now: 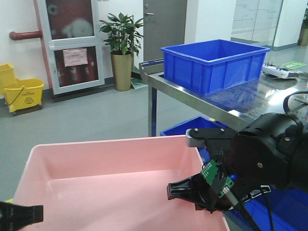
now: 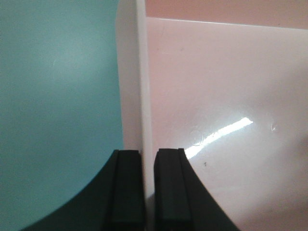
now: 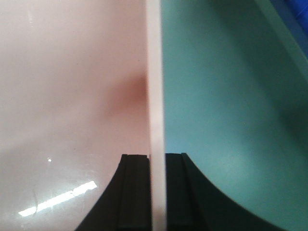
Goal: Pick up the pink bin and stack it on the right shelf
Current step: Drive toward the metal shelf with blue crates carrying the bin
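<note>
1. Far beyond the left corner of the pink bin [image 1: 115,192], a pale rectangular plastic tub with a thick rim, a yellow plastic mop bucket [image 1: 21,91] stands on the smooth grey floor [image 1: 96,115] against a white wall.
2. The left gripper [image 2: 148,159] is narrowed onto the pink bin's left wall, one black finger inside and one outside.
3. The pink bin fills the foreground, open side up, carried between both grippers and apart from the shelf.
4. Beyond its far rim stand a white-framed glazed wall cabinet [image 1: 72,43], a leafy potted plant [image 1: 122,33] in a tall gold pot, and a grey door [image 1: 163,24].
5. The right gripper [image 3: 156,161] pinches the pink bin's right wall the same way, the wall sandwiched between its fingers.
6. Beyond the bin's right corner stands the right shelf [image 1: 279,96], a stainless-steel rack with a shiny, reflective top deck. A blue plastic crate [image 1: 214,62] sits on that deck; a second blue crate [image 1: 178,129] shows on a lower deck, just past the pink bin's far right corner.
</note>
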Controlling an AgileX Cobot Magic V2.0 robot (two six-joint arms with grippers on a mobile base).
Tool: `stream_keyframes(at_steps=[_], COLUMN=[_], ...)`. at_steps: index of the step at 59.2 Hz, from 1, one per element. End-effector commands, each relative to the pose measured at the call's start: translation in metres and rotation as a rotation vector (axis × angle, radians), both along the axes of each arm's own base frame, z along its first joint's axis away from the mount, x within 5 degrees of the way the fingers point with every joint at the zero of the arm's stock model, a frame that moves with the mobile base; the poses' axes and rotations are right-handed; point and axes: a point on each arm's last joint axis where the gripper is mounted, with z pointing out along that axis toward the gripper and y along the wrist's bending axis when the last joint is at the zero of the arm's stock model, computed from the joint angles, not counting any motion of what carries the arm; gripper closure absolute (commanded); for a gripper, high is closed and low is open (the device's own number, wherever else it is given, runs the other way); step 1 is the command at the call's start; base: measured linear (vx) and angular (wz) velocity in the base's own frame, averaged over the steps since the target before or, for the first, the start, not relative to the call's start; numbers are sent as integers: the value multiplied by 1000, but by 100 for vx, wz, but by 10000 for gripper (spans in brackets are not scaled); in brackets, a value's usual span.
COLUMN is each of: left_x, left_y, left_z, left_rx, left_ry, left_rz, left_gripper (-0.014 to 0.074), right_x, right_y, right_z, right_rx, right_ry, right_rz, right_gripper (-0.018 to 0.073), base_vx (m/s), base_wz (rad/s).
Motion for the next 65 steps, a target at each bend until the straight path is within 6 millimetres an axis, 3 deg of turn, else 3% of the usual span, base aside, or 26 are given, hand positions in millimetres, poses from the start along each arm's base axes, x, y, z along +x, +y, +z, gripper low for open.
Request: stream_keyframes(at_steps=[1,35,65], left_x=[-1,-1,-1], left_y=[1,1,1], left_z=[21,21,21], left_rx=[-31,-31,-31], left_ry=[-128,-129,-128], left_rz=[-12,-12,-12], left_gripper=[450,450,450], right_x=[3,3,3], right_y=[-12,-12,-12], right_z=[20,20,20], right_rx=[-47,-47,-47], right_ry=[-116,-116,-116], right_rz=[1,1,1], right_gripper=[568,568,568], base_vx=[42,40,33], base_wz=[-15,-27,-65])
